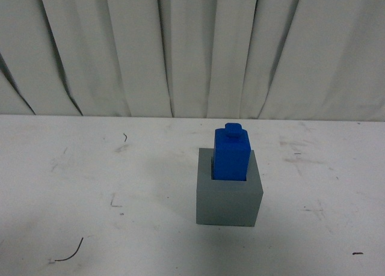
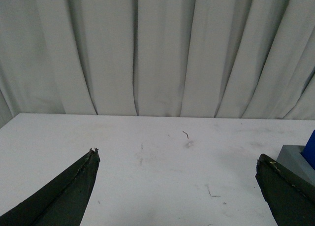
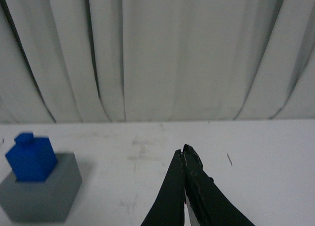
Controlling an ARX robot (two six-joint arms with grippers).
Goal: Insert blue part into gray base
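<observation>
The blue part (image 1: 231, 154) stands upright in the square recess of the gray base (image 1: 229, 200), its small knob on top, near the middle of the white table in the front view. Neither arm shows in that view. In the right wrist view the blue part (image 3: 31, 158) sits in the gray base (image 3: 41, 194) well off to one side of my right gripper (image 3: 182, 151), which is shut with nothing in it. My left gripper (image 2: 176, 157) is open over bare table, and a corner of the gray base (image 2: 295, 159) and a sliver of the blue part (image 2: 310, 148) show beside one finger.
The white table (image 1: 90, 180) carries scuff marks and a thin dark wire scrap (image 1: 69, 252) near its front left. A pleated white curtain (image 1: 192, 47) hangs along the far edge.
</observation>
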